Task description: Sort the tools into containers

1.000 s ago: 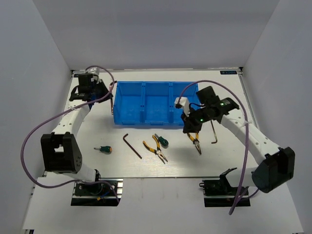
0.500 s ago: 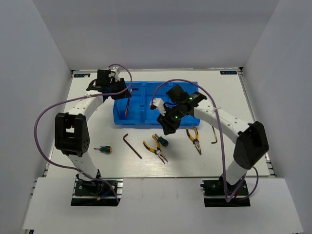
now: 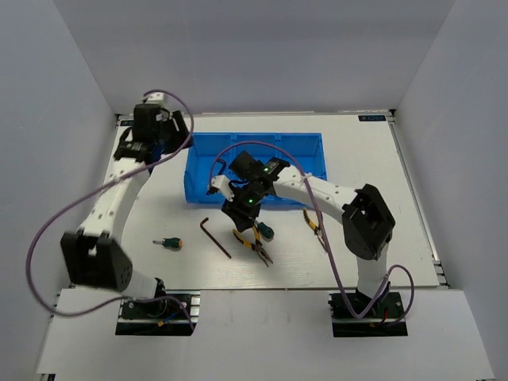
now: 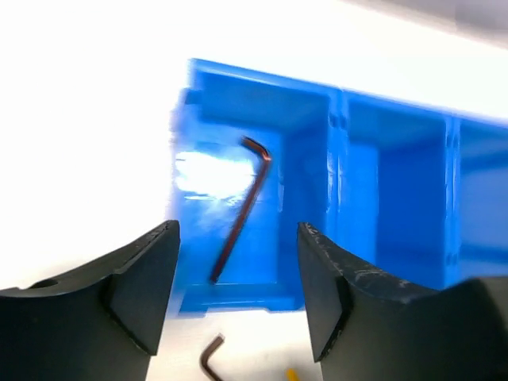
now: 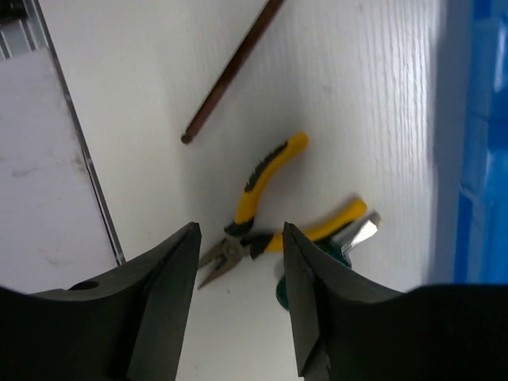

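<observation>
Right gripper (image 5: 240,266), jaws apart and empty, hangs over one pair of pliers (image 5: 266,206) lying on the table (image 5: 357,95) beside a green screwdriver (image 3: 265,232). Left gripper (image 4: 236,262) (likewise open, holding nothing) faces a hex key (image 4: 242,208) lying in an end compartment of the blue bin (image 4: 397,159).

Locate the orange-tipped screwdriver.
In the top view, the orange-tipped screwdriver lies on the table, left side, just left of the loose hex key.
</observation>
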Controlling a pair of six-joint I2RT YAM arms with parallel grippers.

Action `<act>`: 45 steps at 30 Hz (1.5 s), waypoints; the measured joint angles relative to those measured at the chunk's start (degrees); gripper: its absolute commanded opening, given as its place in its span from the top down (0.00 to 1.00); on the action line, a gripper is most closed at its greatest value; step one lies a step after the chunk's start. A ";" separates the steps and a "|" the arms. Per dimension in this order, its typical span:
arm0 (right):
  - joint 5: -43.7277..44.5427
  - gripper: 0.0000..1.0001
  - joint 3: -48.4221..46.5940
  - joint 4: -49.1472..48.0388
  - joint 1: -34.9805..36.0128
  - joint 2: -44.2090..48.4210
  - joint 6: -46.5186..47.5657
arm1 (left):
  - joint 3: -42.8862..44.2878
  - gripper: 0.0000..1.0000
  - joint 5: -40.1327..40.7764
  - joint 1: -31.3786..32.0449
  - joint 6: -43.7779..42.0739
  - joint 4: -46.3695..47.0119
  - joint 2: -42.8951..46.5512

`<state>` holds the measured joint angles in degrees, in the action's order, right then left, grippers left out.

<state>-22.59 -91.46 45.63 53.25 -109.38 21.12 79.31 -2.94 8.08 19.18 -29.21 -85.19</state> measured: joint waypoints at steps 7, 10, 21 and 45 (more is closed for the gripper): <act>3.69 0.34 -5.62 -3.21 6.80 -8.44 -5.40 | -15.08 0.26 13.94 -0.44 10.84 -9.64 30.27; 5.49 0.34 -7.89 -3.89 9.25 -12.48 -7.61 | -20.37 0.23 15.91 -0.44 15.13 -16.06 35.45; 17.00 0.40 -12.07 -7.45 13.31 -19.41 -12.20 | -22.93 0.21 18.73 -0.42 20.70 -30.88 45.42; 30.40 1.00 -7.52 -12.48 17.22 -17.31 -18.01 | -22.14 0.20 19.69 -0.42 22.23 -39.56 52.06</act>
<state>7.81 -98.98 33.15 70.48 -126.69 3.11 57.17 16.75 7.66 41.41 -68.77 -33.12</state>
